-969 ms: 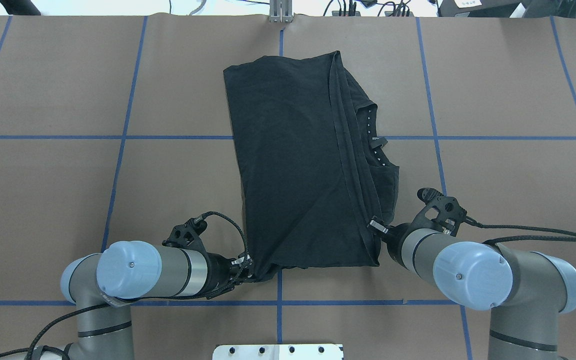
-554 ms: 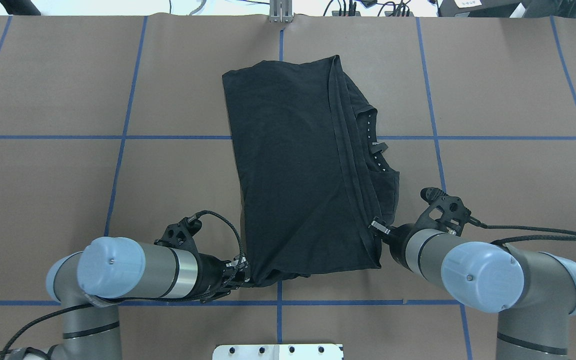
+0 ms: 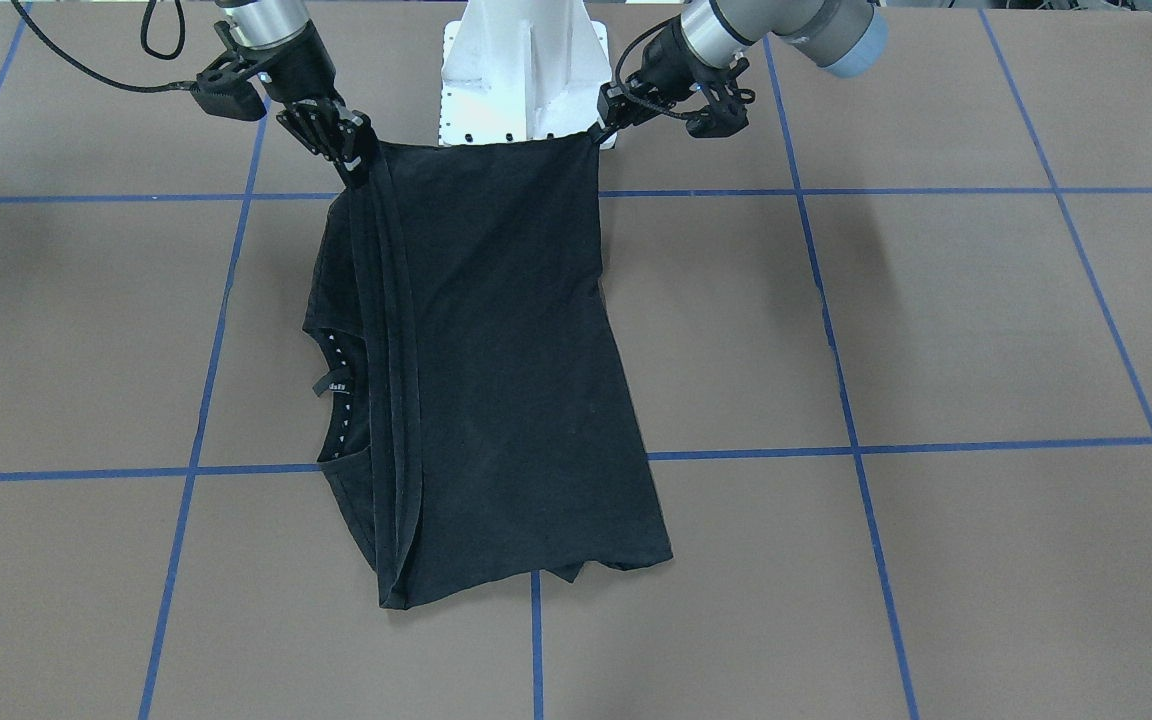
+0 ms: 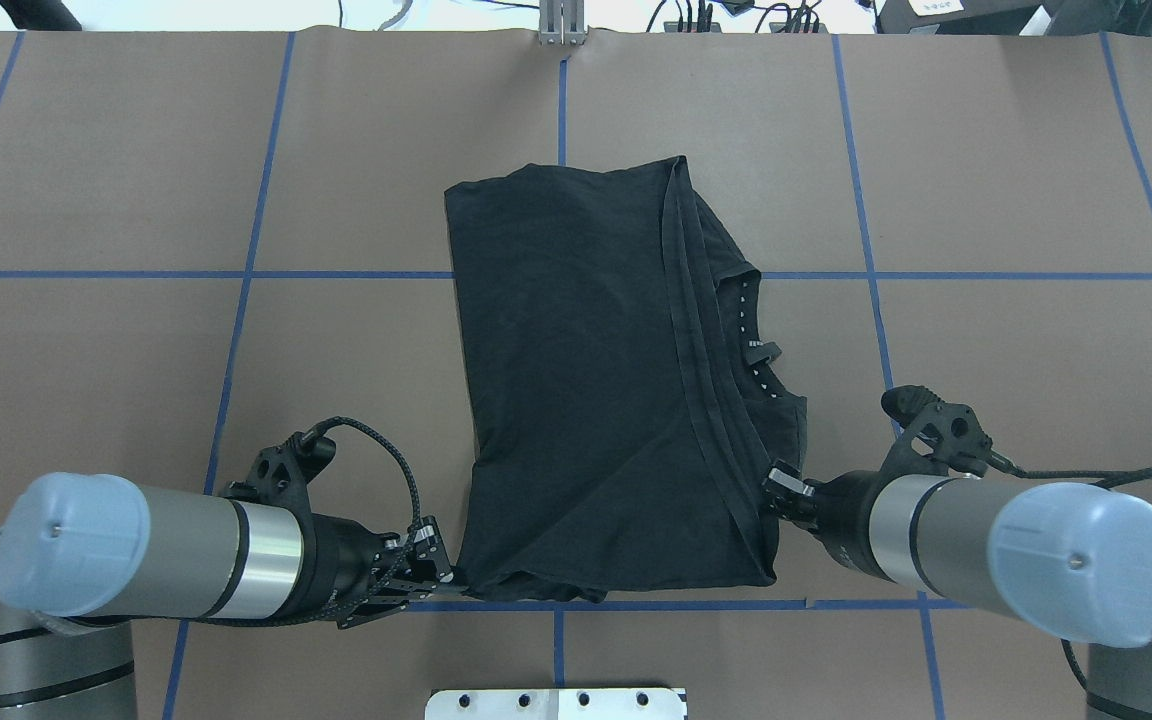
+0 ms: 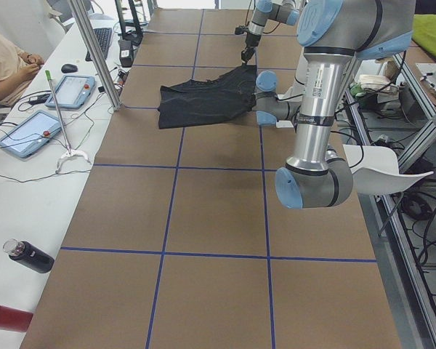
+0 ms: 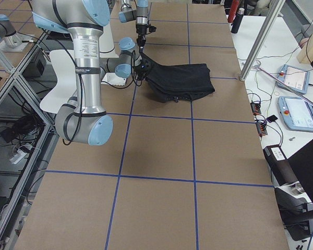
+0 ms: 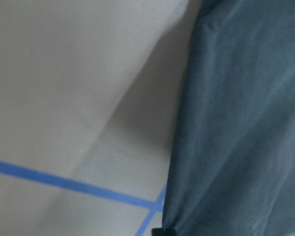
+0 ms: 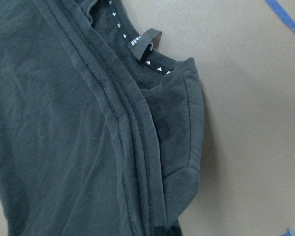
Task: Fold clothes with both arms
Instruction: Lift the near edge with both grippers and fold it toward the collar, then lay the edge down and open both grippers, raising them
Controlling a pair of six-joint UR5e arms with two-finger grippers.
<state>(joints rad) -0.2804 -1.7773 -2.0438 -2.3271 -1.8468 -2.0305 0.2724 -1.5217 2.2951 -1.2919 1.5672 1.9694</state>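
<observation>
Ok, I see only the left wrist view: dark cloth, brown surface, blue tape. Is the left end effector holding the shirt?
Observer: Yes. The left end effector pinches the near left corner of the black short-sleeved fabric T-shirt.
Operator: And the other arm?
Observer: The right end effector grips the near right corner, where the stacked hems end.
Operator: Where is the neck opening?
Observer: The black collar with white triangles lies along the shirt's right edge, on the brown paper-covered table.
</observation>
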